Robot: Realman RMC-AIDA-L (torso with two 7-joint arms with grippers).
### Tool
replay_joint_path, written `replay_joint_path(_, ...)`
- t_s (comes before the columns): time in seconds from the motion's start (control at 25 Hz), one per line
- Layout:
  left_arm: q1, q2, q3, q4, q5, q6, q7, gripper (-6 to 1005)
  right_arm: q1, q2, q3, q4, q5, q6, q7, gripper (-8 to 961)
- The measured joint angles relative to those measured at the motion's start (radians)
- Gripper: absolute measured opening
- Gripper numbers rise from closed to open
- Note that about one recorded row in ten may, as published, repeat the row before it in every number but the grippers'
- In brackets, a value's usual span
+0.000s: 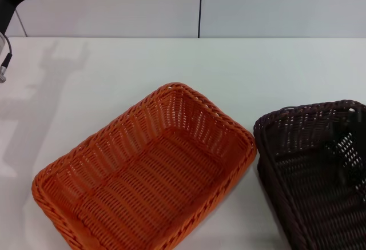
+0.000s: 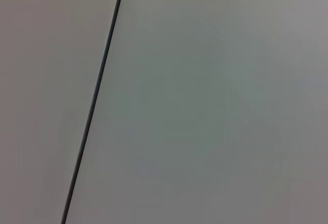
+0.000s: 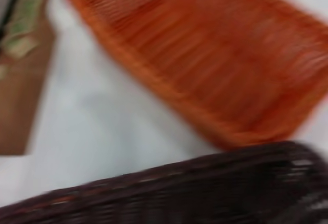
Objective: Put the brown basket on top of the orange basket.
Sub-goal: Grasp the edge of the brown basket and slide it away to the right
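light: bright, even – soft arm shadow on the surface [image 1: 51,67], far left
blur: right wrist view smeared; head view sharp

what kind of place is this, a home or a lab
Most likely a lab or test bench rather than a home: a bare white table against plain pale wall panels, holding an orange basket, a brown basket and a brown cardboard item.

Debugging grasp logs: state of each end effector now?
Left: not in view; only part of that arm shows at the head view's top left.
Right: over the brown basket, at the head view's right edge; its wrist camera looks over the brown basket toward the orange basket.
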Motion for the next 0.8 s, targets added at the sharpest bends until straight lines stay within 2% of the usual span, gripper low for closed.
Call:
replay_joint_path(0.04, 0.005, -0.001, 0.003, -0.001, 0.0, 0.002, -0.001, 829, 0.034, -0.015, 0.043, 0.047, 0.0, 0.051, -0.022, 633)
replay_joint_path(0.08, 0.005, -0.001, 0.003, -0.001, 0.0, 0.002, -0.001, 829, 0.034, -0.015, 0.043, 0.047, 0.0, 0.051, -0.022, 633)
replay_joint_path(0.16, 0.006, -0.001, 0.004, -0.001, 0.001, 0.002, -0.002, 829, 0.061, -0.034, 0.061, 0.091, 0.001, 0.103, -0.032, 633)
replay_joint_path(0.24, 0.006, -0.001, 0.004, -0.001, 0.001, 0.002, -0.002, 829, 0.107, -0.064, 0.08, 0.168, 0.003, 0.187, -0.041, 633)
replay_joint_path(0.28, 0.01, -0.002, 0.006, -0.003, 0.001, 0.004, -0.002, 829, 0.107, -0.064, 0.08, 0.168, 0.003, 0.187, -0.041, 633)
replay_joint_path(0.44, 0.016, -0.002, 0.005, -0.007, 0.001, 0.006, -0.002, 829, 0.169, -0.101, 0.097, 0.294, 0.009, 0.277, -0.067, 632)
replay_joint_path(0.52, 0.02, -0.003, 0.003, -0.008, 0.001, 0.007, -0.002, 829, 0.179, -0.1, 0.087, 0.32, 0.01, 0.293, -0.079, 631)
replay_joint_path(0.6, 0.02, -0.003, 0.004, -0.008, 0.001, 0.007, -0.002, 829, 0.18, -0.094, 0.078, 0.322, 0.006, 0.302, -0.088, 631)
replay_joint_path(0.64, 0.02, -0.003, 0.008, -0.008, 0.003, 0.007, -0.002, 829, 0.181, -0.083, 0.063, 0.324, -0.006, 0.324, -0.101, 631)
replay_joint_path(0.8, 0.02, -0.004, 0.008, -0.008, 0.003, 0.003, 0.003, 829, 0.188, -0.073, 0.042, 0.351, -0.018, 0.35, -0.117, 632)
